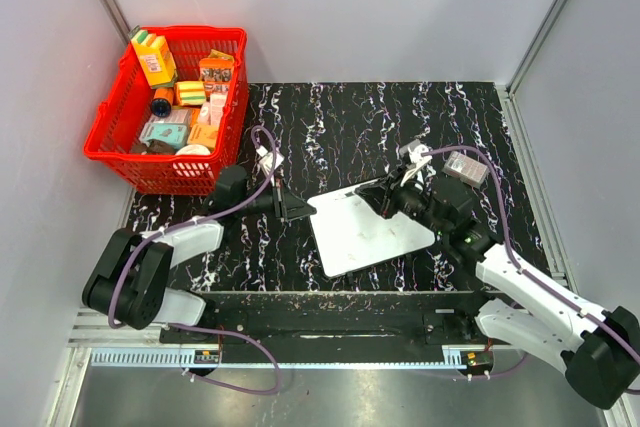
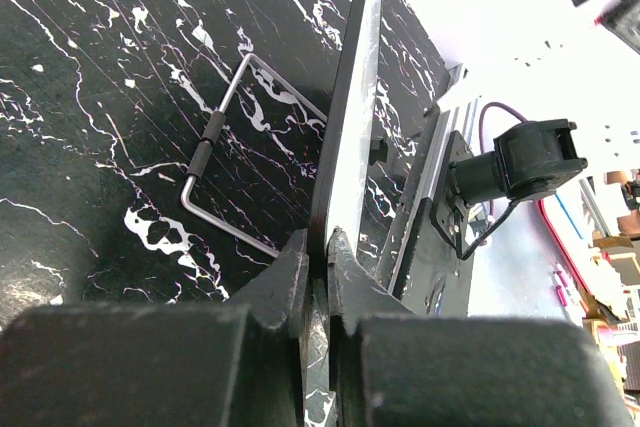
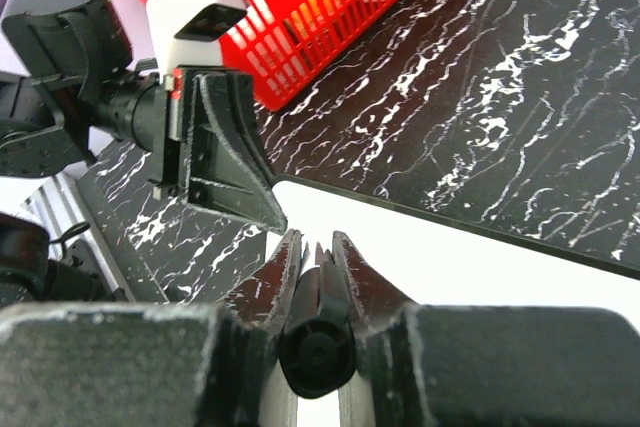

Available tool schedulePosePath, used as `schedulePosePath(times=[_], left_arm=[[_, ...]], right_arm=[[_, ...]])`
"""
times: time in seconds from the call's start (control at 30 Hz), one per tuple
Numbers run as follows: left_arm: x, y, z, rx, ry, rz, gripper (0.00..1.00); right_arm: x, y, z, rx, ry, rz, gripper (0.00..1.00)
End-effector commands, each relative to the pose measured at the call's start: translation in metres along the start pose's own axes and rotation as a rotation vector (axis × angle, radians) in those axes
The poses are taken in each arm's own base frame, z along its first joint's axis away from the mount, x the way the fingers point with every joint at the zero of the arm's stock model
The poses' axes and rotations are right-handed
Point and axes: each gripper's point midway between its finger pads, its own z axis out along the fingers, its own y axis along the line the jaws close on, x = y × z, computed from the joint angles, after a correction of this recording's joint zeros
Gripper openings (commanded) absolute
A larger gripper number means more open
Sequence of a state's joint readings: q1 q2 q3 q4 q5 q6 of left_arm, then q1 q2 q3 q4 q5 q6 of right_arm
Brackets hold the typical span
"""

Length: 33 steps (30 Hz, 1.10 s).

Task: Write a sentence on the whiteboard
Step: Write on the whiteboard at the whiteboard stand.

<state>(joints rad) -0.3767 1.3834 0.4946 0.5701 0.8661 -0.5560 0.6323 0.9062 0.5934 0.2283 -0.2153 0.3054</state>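
The whiteboard [image 1: 370,237] lies tilted on the black marbled table, its white face showing no handwriting; the sentence is not in view. My left gripper [image 1: 298,209] is shut on the board's left edge, seen edge-on in the left wrist view [image 2: 352,97] between my fingertips [image 2: 318,255]. My right gripper [image 1: 387,202] is shut on a black marker [image 3: 318,332] and holds it over the board's upper left part [image 3: 480,267], tip pointing down at the board. The left gripper's fingers [image 3: 232,172] show in the right wrist view, on the board's corner.
A red basket [image 1: 108,137] full of small packages stands at the back left. A small grey box [image 1: 466,167] lies behind the right arm. A bent wire stand [image 2: 215,137] lies under the board's back. White walls enclose the table.
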Motion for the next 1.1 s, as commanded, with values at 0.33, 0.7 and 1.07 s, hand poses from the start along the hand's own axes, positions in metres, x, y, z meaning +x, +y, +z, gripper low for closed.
schedulePosePath(times=[0.33,0.7,1.07], left_arm=[[0.004,0.029,-0.016,-0.137,-0.042,0.101,0.00],[0.004,0.029,-0.013,-0.113,-0.029,0.093,0.00],[0.005,0.030,-0.011,-0.107,-0.021,0.084,0.00]], right_arm=[[-0.014,0.027,-0.001,-0.038,-0.121,-0.111,0.00],[-0.001,0.034,0.012,0.030,-0.116,-0.130,0.00],[-0.006,0.027,0.018,0.126,-0.153,-0.098,0.00]])
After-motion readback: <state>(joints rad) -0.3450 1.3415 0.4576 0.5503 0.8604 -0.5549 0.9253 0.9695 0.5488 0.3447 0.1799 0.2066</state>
